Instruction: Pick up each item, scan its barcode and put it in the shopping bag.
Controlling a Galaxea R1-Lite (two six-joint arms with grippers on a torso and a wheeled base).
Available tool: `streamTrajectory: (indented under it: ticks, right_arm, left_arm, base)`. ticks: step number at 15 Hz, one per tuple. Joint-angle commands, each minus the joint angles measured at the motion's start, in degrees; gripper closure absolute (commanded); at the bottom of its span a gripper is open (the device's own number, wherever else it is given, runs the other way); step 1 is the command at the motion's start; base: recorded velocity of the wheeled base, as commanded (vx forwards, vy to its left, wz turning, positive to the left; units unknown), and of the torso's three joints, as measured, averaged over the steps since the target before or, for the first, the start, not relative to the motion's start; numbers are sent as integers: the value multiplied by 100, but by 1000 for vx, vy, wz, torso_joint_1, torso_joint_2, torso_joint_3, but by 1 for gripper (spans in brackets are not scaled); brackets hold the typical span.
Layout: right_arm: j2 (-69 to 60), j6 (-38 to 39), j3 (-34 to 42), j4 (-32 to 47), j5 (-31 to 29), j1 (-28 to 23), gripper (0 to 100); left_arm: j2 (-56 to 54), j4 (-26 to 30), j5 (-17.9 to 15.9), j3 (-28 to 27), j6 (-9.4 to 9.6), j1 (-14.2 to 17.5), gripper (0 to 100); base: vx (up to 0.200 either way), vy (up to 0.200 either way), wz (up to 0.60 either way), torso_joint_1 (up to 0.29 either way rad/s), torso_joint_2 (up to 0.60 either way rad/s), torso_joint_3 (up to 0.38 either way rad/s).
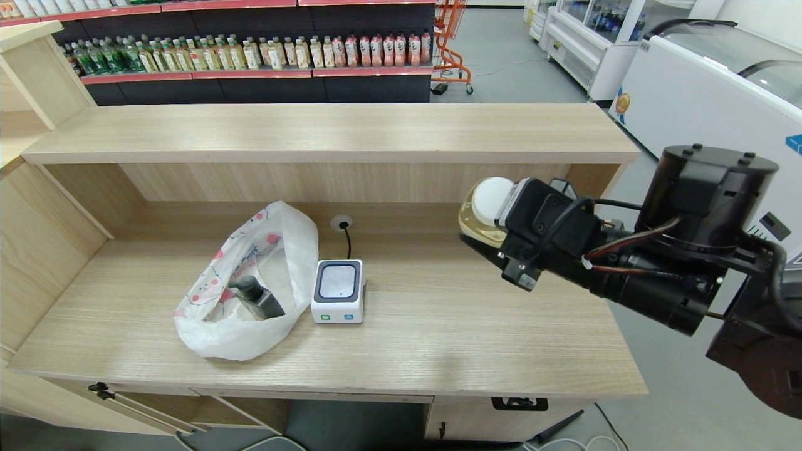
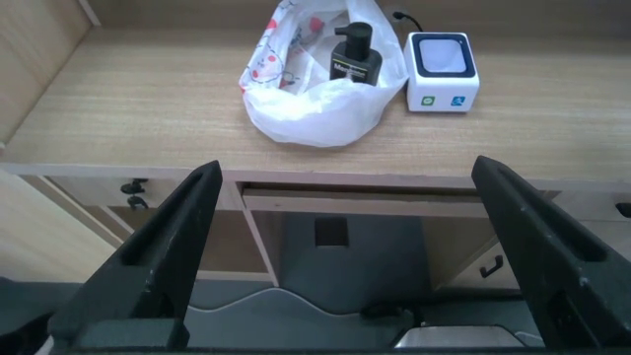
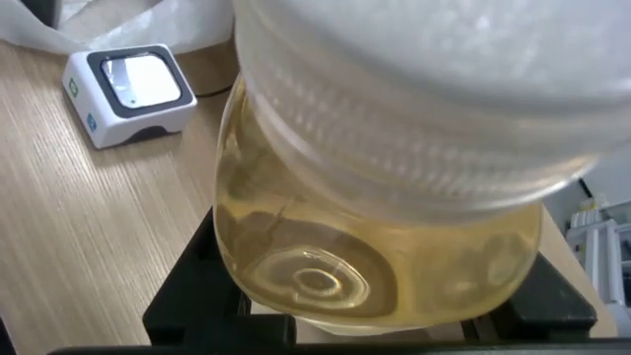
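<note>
Your right gripper clamps the jar between its jaws, right of the scanner; left gripper spread open.

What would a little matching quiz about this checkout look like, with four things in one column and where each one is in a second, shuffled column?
Things:
1. pump bottle
2. scanner
3. jar
4. shopping bag

Places:
A. held in the right hand, raised above the right side of the counter
B. lying open on the counter, left of the scanner
C. inside the shopping bag
D. standing on the counter, with a cable running back from it

Pairs: 1-C, 2-D, 3-A, 4-B.
</note>
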Motion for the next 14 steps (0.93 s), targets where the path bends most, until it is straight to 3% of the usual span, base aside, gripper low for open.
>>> streamTrajectory:
  ticks: [1, 5, 12, 14]
  right_arm:
    - [-128, -58, 144, -7, -14, 20, 100]
    - [-199, -146, 338, -104, -14, 20, 100]
    - [3, -286, 302, -166, 30, 11, 100]
    - [425, -638, 39, -350, 48, -103, 100]
  left_arm:
    - [1, -4, -4, 0, 22, -2, 0]
    - [1, -4, -4, 0, -22, -2, 0]
    - [1, -4, -4, 0, -22, -2, 0]
    - [1, -4, -4, 0, -22, -2, 0]
  base:
    - [0, 0, 0, 0, 0, 0]
    - [0, 0, 0, 0, 0, 0]
    - [0, 200, 0, 2, 2, 2]
    - [0, 200, 0, -5, 0, 2]
